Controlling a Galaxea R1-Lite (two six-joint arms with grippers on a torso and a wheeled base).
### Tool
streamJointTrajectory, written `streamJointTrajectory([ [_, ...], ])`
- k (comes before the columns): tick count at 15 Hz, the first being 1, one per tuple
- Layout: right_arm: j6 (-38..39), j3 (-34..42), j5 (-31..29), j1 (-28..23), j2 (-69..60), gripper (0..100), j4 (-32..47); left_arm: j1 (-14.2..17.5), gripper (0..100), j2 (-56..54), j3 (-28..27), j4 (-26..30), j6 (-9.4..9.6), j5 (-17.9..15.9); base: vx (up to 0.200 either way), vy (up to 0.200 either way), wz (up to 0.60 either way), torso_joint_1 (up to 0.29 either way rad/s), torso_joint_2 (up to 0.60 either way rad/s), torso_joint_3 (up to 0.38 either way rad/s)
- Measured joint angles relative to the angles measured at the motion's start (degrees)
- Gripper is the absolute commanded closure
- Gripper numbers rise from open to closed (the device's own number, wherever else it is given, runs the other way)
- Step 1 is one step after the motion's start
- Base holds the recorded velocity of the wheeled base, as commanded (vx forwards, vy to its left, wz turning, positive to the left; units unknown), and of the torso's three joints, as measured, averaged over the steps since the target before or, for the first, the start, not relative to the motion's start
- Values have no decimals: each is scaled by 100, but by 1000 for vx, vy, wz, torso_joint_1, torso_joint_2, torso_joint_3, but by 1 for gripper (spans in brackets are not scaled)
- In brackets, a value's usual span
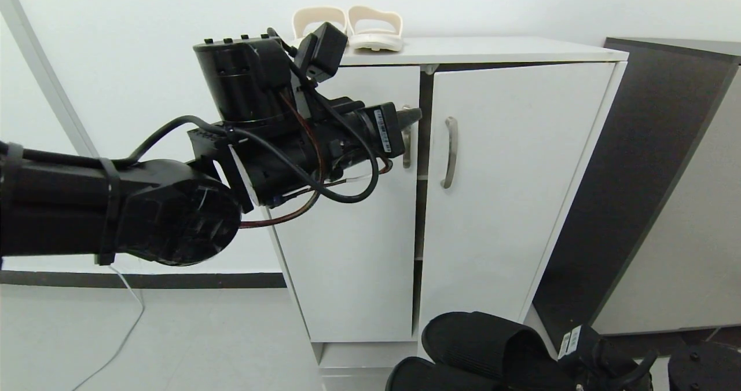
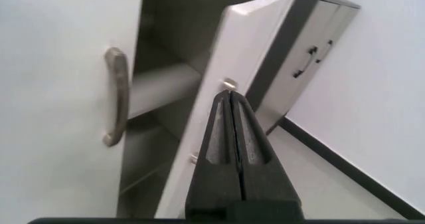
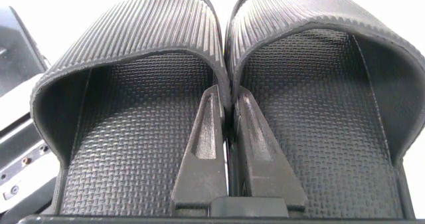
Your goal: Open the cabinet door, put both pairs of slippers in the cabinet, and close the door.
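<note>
The white cabinet [image 1: 521,49] has two doors; the right door [image 1: 515,194] stands slightly ajar and the left door [image 1: 353,252] looks flush. My left gripper [image 1: 412,117] is shut with nothing in it, level with the handles. Its tips [image 2: 230,96] sit at the ajar door's free edge [image 2: 219,84], beside the left door's handle [image 2: 116,94]. A shelf [image 2: 159,84] shows inside. Beige slippers [image 1: 359,27] rest on the cabinet top. My right gripper [image 3: 229,101] is shut on the touching inner sides of the black slippers [image 3: 159,64], held low in front of the cabinet [image 1: 480,344].
A dark cabinet [image 1: 637,176] with its own handles [image 2: 305,61] stands right beside the white one. A white wall runs behind, with a black skirting strip [image 1: 145,280]. A thin cable [image 1: 124,333] lies on the pale floor to the left.
</note>
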Motion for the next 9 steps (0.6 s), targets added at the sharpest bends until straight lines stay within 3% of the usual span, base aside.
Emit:
streamJointTrajectory([
  [9,0,22,9,71,68,100,-11,108,100,596,-775,204,-20,-39,0,0,0,0,0,0],
])
